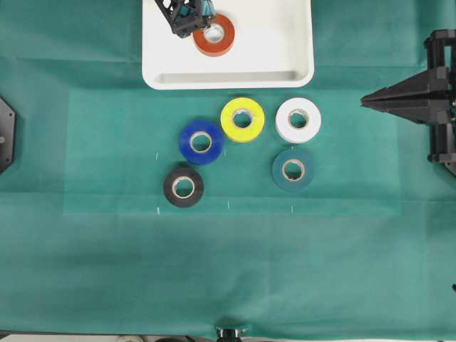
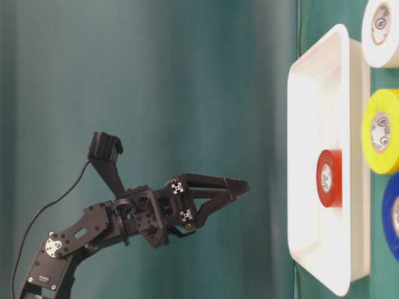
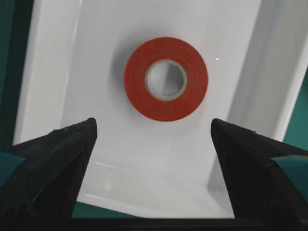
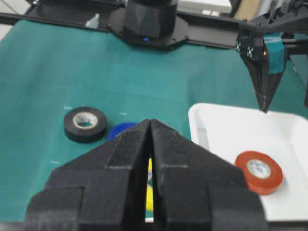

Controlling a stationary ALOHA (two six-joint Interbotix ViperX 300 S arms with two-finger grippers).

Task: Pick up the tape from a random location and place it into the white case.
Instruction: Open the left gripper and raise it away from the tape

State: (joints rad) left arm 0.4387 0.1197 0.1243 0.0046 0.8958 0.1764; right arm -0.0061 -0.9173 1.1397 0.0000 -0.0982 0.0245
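The tape (image 3: 166, 79) lies flat on the floor of the white case (image 1: 292, 43), free of my left gripper (image 3: 154, 144), whose jaws stand wide apart above it; I judge the placing done. Its hole axis points straight up. My right gripper (image 4: 150, 144) is pressed together, empty, high above the counter.

- Left gripper (image 3: 154, 159) hangs high with its fingers spread wide, nothing between them.
- Right gripper (image 1: 365, 101) sits at the far right, fingers pressed together, pointing toward the middle.
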